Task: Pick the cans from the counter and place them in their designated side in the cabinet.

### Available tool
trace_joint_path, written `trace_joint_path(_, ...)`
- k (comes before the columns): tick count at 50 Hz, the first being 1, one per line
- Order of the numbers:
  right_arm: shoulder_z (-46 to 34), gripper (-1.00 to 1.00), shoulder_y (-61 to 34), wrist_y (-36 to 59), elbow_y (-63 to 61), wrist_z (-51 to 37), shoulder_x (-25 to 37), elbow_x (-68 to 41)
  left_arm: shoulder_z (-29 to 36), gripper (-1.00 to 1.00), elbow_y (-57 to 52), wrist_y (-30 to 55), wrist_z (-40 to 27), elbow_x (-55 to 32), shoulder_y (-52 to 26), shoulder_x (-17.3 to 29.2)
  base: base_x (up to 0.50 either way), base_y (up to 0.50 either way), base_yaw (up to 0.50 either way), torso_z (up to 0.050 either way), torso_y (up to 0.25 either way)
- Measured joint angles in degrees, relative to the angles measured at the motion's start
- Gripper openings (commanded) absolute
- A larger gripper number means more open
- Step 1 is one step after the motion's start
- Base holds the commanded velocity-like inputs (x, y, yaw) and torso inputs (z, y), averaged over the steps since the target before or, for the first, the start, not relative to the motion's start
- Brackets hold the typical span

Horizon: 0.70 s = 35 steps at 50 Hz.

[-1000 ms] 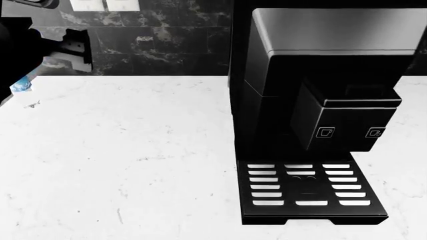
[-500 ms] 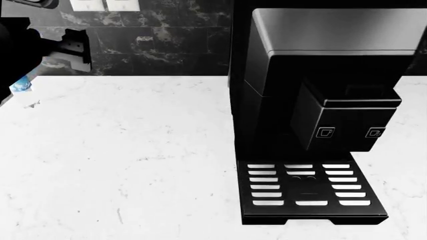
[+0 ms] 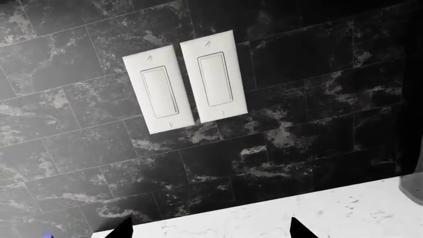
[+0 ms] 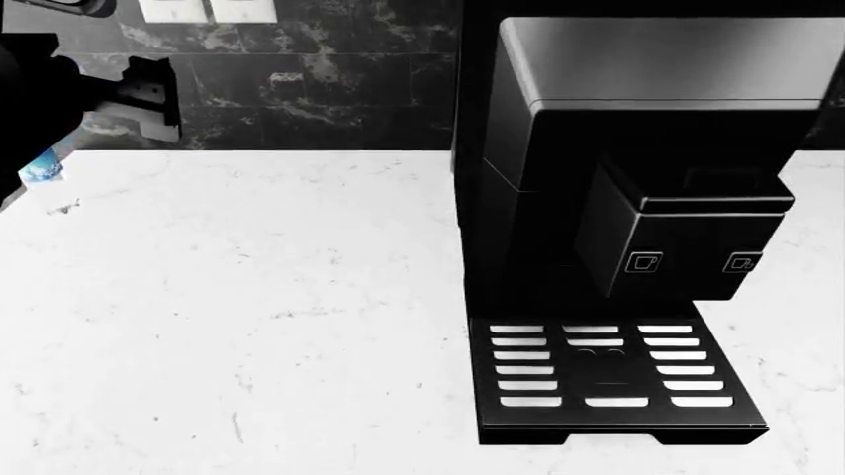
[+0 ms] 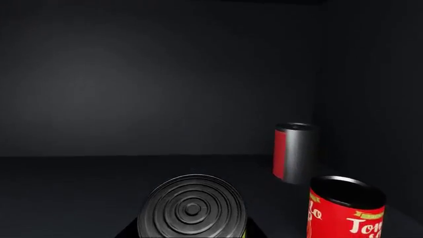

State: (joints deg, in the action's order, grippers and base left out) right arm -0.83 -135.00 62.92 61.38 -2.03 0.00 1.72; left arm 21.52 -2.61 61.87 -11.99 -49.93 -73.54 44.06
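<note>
Here, left tool [image 3: 208,229]: tips spread, gripping nothing, hovering over the table [image 3: 343,210] near the wall switches [image 3: 185,82].
Right tool: tips hidden; seemingly pinching the ridged-lid can [image 5: 191,207] inside the dark cabinet [image 5: 132,99].
Other cans: red can [image 5: 343,208] standing beside it; another can [image 5: 294,152] sitting further back.
Coffee machine [image 4: 634,228]: sitting on the table.

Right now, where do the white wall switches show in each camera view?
Head view: wall switches, cut off at the top edge, left side.
Left wrist view: switches large, near the centre.
Right wrist view: not in it.
Shared landmark: black tile wall above the counter.
</note>
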Motion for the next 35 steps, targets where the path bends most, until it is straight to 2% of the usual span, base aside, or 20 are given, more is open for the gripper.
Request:
trace_joint_path(15,0.7,-1.00,0.0,-0.1,0.1,0.5,0.0,0.8,0.1,1.00,0.0,-0.3,0.1,0.0,0.0,0.1,0.00,0.00,0.00,0.000,0.000)
trace_joint_path(16,0.7,1.00,0.0,0.0,0.1,0.5,0.0,0.8,0.1,1.00,0.0,-0.4,0.1,0.0,0.0,0.1,0.00,0.00,0.00,0.000,0.000)
trace_joint_path(35,-0.2,1.00,0.0,0.5,0.2,1.3,0.0,3.1,0.2,1.00,-0.1,-0.7,0.0,0.0,0.1,0.1,0.00,0.00,0.00,0.000,0.000)
